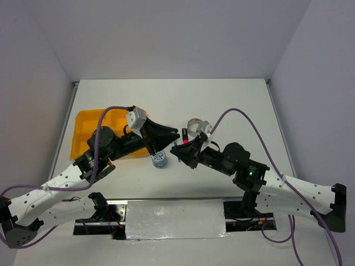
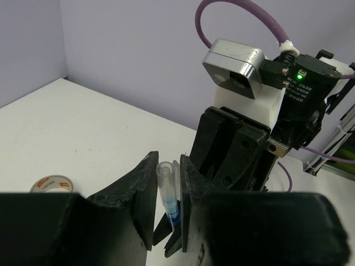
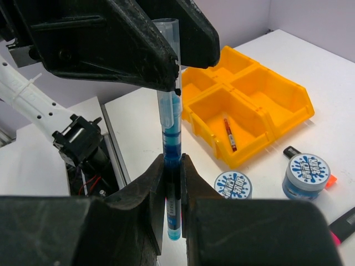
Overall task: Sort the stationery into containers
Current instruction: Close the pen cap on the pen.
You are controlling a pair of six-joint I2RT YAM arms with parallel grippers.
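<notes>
Near the tray (image 1: pixel 84 125), left claw (image 2: pixel 167 162) and right claw (image 3: pixel 172 165) both clamping blue pen (image 3: pixel 168 119), obscured from above

Inside a robotics lab's test cell: plain pale walls (image 1: pixel 166 39) box in a white table (image 1: pixel 233 105), where the cabled left arm (image 1: pixel 52 191) and right arm (image 1: pixel 294 188) stand bolted.

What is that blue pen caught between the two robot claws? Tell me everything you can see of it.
The blue pen is a slim plastic stick, clear at its upper end and blue lower down, with a ridged ring around its middle. In the right wrist view it stands nearly upright, held in the air. The right gripper pinches its blue lower part, and the left gripper closes on its clear top end. Nothing else touches it.
</notes>
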